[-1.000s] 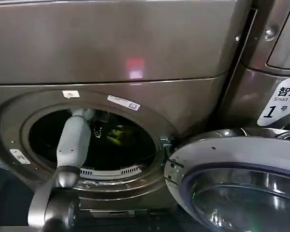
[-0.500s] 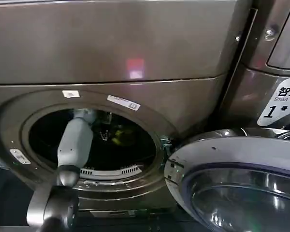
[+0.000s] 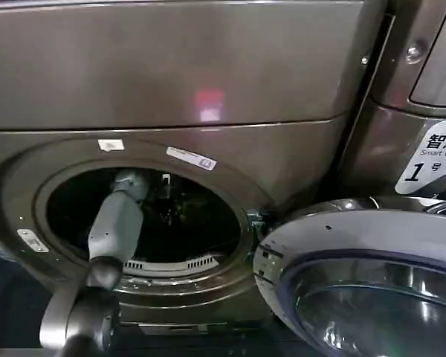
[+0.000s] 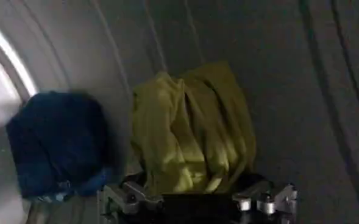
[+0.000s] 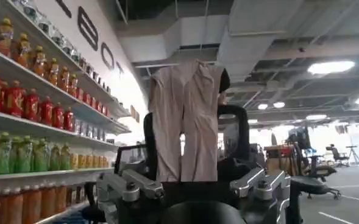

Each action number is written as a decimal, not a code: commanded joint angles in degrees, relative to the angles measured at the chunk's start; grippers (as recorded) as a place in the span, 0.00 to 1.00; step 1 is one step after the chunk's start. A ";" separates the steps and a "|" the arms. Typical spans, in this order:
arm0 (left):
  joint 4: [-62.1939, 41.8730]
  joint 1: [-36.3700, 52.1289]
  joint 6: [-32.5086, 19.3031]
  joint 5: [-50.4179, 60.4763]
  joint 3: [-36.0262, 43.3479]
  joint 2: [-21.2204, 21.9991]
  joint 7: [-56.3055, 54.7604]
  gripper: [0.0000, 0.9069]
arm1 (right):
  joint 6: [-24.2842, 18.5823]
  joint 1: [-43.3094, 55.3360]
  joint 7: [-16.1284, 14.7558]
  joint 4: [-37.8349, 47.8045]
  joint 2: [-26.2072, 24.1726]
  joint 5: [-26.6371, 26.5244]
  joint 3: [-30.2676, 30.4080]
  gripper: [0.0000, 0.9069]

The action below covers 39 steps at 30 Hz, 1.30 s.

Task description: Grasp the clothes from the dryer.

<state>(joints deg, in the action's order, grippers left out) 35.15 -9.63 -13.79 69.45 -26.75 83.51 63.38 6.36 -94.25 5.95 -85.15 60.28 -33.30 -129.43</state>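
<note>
Left arm (image 3: 115,223) reaches through the round porthole of the dryer (image 3: 208,67), its far end deep in the dark drum. Dryer door (image 3: 364,282) hangs swung open to the right, glass facing up and out.

Inside the drum, the left gripper (image 4: 197,198) sits right at the lower edge of the yellow-green garment (image 4: 191,128); the cloth bunches down between the two finger bases. Whether the closing fingers are pinching the fabric yet, I cannot tell. The dark blue garment (image 4: 54,143) lies just beside the yellow-green one, apart from the gripper, against the drum wall.

Right gripper (image 5: 194,152) is raised away from the machine, open and empty, facing a beige cloth (image 5: 185,122) that hangs over a chair, with store shelves of bottles (image 5: 27,109) behind.
</note>
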 commanded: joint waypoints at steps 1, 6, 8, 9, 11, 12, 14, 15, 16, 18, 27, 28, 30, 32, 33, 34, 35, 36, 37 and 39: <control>0.03 -1.17 0.80 -2.40 -0.06 -0.17 0.59 0.00 | -0.09 0.00 -0.10 0.22 -0.08 -0.01 0.05 1.00; 2.49 -1.04 0.35 -3.98 0.30 -0.51 1.82 0.00 | -0.37 -0.11 -0.12 0.68 -0.03 0.01 0.10 1.00; 2.52 -0.94 0.52 -4.58 0.29 -0.53 1.84 0.00 | -0.44 -0.14 -0.14 0.85 -0.12 0.02 0.10 1.00; 2.59 -0.95 0.47 -4.69 0.27 -0.54 1.97 0.00 | -0.46 -0.15 -0.15 0.85 -0.14 0.04 0.11 1.00; 2.59 -1.10 0.47 -4.75 0.16 -0.54 2.35 0.00 | -0.53 -0.13 -0.26 1.03 -0.16 0.09 0.21 1.00; 2.51 -1.18 0.49 -4.90 0.12 -0.55 2.37 0.00 | -0.57 -0.14 -0.37 1.11 -0.17 0.09 0.25 1.00; 2.66 -1.48 0.54 -5.32 -0.03 -0.58 2.31 0.00 | -0.68 -0.16 -0.78 1.14 -0.15 0.09 0.25 1.00; 2.91 -1.64 0.64 -5.56 -0.03 -0.61 2.27 0.00 | -0.59 -0.20 -0.92 1.04 -0.16 0.15 0.30 1.00; 3.51 -1.90 0.63 -5.88 -0.08 -0.65 2.26 0.00 | -0.52 -0.21 -0.93 0.85 -0.18 0.29 0.33 1.00; 5.50 -2.51 0.88 -6.83 -0.28 -0.77 2.17 0.00 | -0.30 -0.32 -1.02 0.40 -0.21 0.25 0.36 1.00; 20.57 -6.62 10.03 -21.44 2.33 -0.52 -20.47 0.00 | 1.35 -0.03 -1.27 -2.82 -0.13 0.00 1.16 1.00; 21.37 -6.90 12.29 -22.41 3.06 -0.27 -23.67 0.00 | 1.32 0.13 -1.28 -2.99 -0.14 0.03 1.36 1.00; 24.27 -7.75 15.27 -23.76 3.10 0.89 -29.41 0.00 | 1.04 0.56 -1.24 -3.34 -0.06 0.11 1.67 1.00; 26.54 -8.50 19.26 -26.22 3.00 1.57 -33.75 0.00 | 2.47 0.77 -2.91 -3.99 0.26 -1.45 1.20 1.00; 26.98 -8.77 20.58 -27.49 2.91 1.88 -36.28 0.00 | 2.79 0.91 -3.31 -4.57 0.48 -2.12 0.91 1.00; 27.92 -9.20 23.42 -29.91 2.64 2.37 -39.61 0.00 | 2.63 0.89 -2.93 -4.74 0.63 -2.32 1.02 1.00; 29.03 -9.93 26.23 -32.79 2.40 2.72 -43.41 0.00 | -0.14 0.85 -2.49 -4.22 0.60 -2.38 1.73 1.00; 30.59 -10.67 27.98 -35.56 2.24 2.97 -45.07 0.00 | -1.81 0.82 -2.63 -3.81 0.55 -2.30 2.16 1.00; 31.84 -11.22 28.63 -37.05 2.07 3.03 -46.61 0.00 | -2.16 0.83 -2.88 -3.72 0.60 -2.02 2.30 1.00; 35.96 -13.45 31.80 -44.21 2.01 3.30 -51.54 0.00 | -1.77 1.16 -2.65 -3.69 0.54 -2.17 2.30 1.00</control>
<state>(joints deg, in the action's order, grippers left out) 57.86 -18.16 2.70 45.34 -25.24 85.25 37.15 7.09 -93.57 4.03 -88.25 60.63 -34.28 -127.77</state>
